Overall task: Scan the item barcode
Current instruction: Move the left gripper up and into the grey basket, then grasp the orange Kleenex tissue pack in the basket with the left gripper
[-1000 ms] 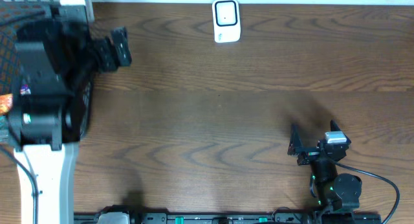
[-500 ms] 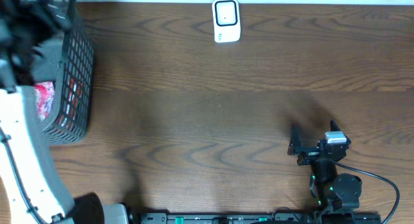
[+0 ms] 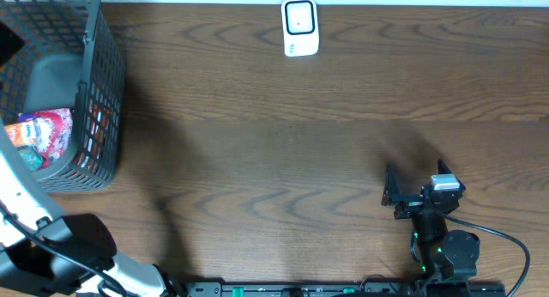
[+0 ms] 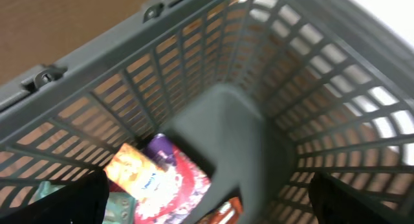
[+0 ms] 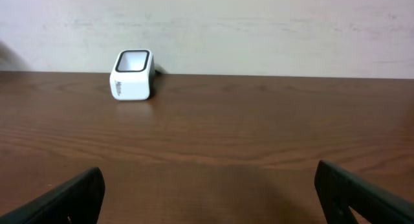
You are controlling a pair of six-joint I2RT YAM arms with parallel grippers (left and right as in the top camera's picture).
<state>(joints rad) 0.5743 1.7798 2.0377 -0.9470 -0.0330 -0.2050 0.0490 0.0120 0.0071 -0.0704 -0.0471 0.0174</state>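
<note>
Left arm [image 3: 60, 250] has shifted aside, uncovering basket [image 3: 107, 91] and snack packets [image 3: 43, 134]; both arms' jaws spread.

Left arm [image 3: 15, 190] white, black joint; right tool [image 3: 391, 194] black.

1. Basket [image 3: 103, 91] stands at the counter's [image 3: 257, 134] left edge.
2. Packets [image 3: 43, 134] lie in the basket.
3. Scanner [image 3: 300, 27] sits at the back, centre, well apart from the basket.
4. Right pincer [image 3: 416, 172] sits front right.
</note>
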